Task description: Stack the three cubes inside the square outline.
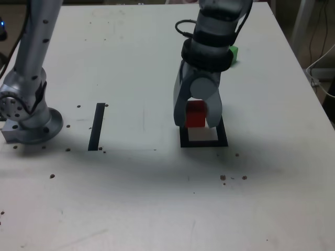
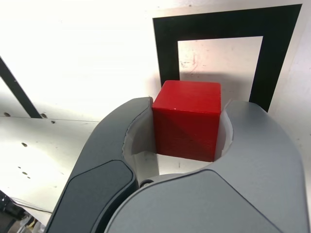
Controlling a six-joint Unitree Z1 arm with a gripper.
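Above the square outline [image 1: 222,137], jaws [image 1: 196,114] downward.

Red cube [image 2: 186,120] held btwn the two grey fingers [image 2: 260,126], one on each side, both touching it. Top face + one side face of cube visible, side the brighter red, top darker. Square outline [image 2: 167,60], thick & black w/ white centre, lies on the white surface [image 2: 87,58] beyond the cube; cube overlaps part of it in view, as does one finger. Faint shadow across the white centre, nr cube. Can't tell if cube is touching the surface. Black strip [image 2: 17,90] well apart from the outline, also on surface, w/ thin seam line [image 2: 73,120] running from nr its end twd the fingers. Few small dark spots [image 2: 24,144] nr strip. Dark clutter + thin cable [image 2: 31,207] at pic corner, too cut off to ID
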